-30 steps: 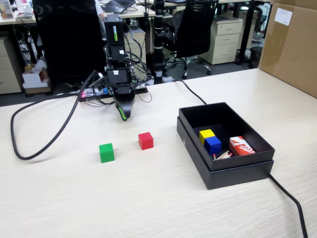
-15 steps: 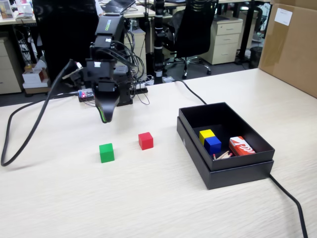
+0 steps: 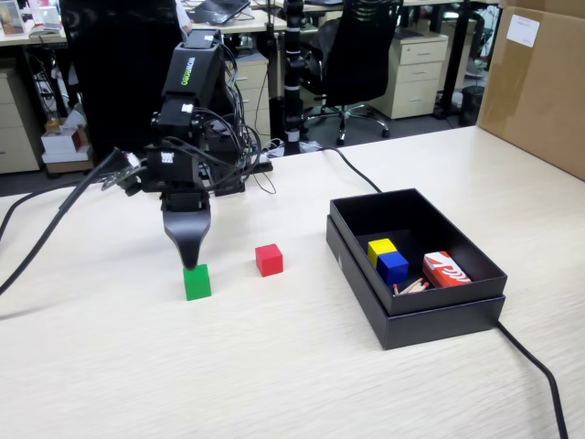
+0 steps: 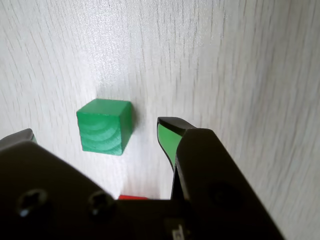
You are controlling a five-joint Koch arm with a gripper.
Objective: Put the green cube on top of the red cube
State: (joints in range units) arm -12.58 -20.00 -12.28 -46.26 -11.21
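A: How did the end effector (image 4: 100, 134) stand?

B: Its jaws were spread apart, wider than the green cube (image 4: 104, 127). In the wrist view the cube sat between the two tips, closer to the right one than to the left one, whose green corner only peeked in at the picture's edge. The right fingertip (image 4: 168, 137), lined in green, stood beside the cube with a strip of bare desk between them. Nothing was gripped.

A: And from the fixed view?

B: There the end effector (image 3: 190, 257) pointed straight down, its tips just above the green cube (image 3: 196, 282), which rested on the desk (image 3: 274, 366). Whether it touched the cube's top, I could not tell.

A: Where was the red cube?

B: The red cube (image 3: 269, 259) sat on the desk near the green one, to its right and a little farther back in the fixed view, the two apart.

A: What else lay about?

B: A pale wood-grain desk with a shallow black box (image 3: 416, 302) at the right, holding a yellow cube (image 3: 380, 247), a blue cube (image 3: 393, 266) and a red-and-white packet (image 3: 445, 270). A black cable (image 3: 535, 366) ran from the box toward the near edge. Behind were office chairs (image 3: 352, 55), drawer cabinets (image 3: 416, 73) and a cardboard panel (image 3: 539, 82).

A: The arm's pose?

B: The black arm (image 3: 192, 119) rose at the back of the desk, folded forward, wrist turned down over the green cube.
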